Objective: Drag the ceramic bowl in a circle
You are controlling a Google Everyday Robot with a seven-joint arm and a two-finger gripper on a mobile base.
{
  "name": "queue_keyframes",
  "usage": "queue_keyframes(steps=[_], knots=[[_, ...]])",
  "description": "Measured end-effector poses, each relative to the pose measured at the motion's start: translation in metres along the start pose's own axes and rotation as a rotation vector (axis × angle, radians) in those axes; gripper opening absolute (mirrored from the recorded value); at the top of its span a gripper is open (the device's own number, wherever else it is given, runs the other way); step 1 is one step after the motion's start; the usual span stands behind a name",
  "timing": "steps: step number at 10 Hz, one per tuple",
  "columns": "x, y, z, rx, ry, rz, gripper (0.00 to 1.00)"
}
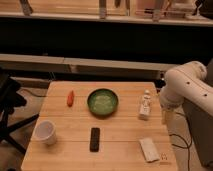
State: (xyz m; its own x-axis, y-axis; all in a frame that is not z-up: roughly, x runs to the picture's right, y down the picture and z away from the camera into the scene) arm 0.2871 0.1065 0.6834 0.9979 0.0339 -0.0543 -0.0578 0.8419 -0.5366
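The ceramic bowl (102, 102) is round, shallow and dark green with a paler speckled inside. It sits on the wooden table (122, 131), just behind the middle. My white arm (186, 90) is folded at the table's right edge. The gripper (164, 118) hangs down from it beside that edge, well to the right of the bowl and apart from it.
A small white bottle (145, 105) lies between the bowl and the arm. A red-orange item (70, 98) lies left of the bowl. A white cup (45, 132) is front left, a black remote (94, 139) front middle, a white flat object (149, 149) front right. A dark chair (7, 100) stands at left.
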Motion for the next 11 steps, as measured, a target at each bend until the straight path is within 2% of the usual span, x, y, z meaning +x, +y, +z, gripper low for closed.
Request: queue_keyframes(steps=[1, 5, 9, 11], knots=[[-0.001, 0.000, 0.000, 0.001, 0.006, -0.009, 0.80], [-0.053, -0.016, 0.001, 0.043, 0.026, -0.136, 0.80], [-0.060, -0.021, 0.006, 0.055, 0.040, -0.206, 0.80], [-0.086, -0.025, 0.010, 0.060, 0.040, -0.264, 0.80]])
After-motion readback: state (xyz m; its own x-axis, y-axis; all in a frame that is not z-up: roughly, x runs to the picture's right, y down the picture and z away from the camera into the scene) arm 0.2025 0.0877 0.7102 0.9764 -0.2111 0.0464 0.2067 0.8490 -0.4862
